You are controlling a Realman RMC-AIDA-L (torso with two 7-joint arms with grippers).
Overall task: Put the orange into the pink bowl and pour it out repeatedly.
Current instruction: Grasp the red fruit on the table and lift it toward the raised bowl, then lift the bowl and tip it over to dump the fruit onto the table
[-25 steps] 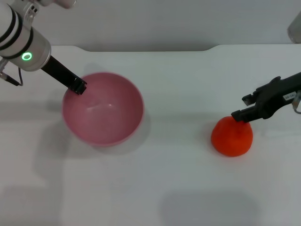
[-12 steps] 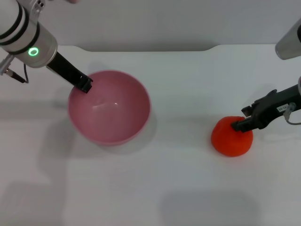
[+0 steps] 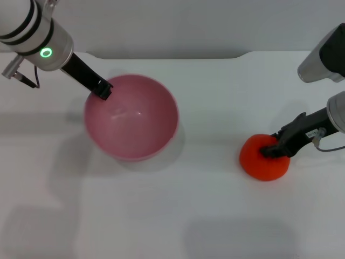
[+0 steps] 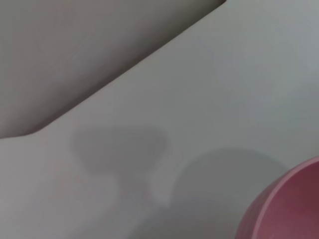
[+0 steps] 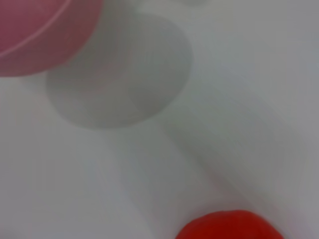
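**Bowl held at rim, orange under R gripper**

Glossy round pink plastic bowl [image 3: 131, 117], empty, upright, held above white tabletop [image 3: 215, 216]; L gripper [image 3: 102, 89] clamped on rear-left rim. Bright red-orange lumpy fruit [image 3: 263, 158] on table, well apart to right; R gripper [image 3: 272, 148] atop it, finger state not discernible.

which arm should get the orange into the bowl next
Right, most likely. The right pincer is already down on the orange, while the left pincer is at the rim of the pink bowl, across the table from the fruit.
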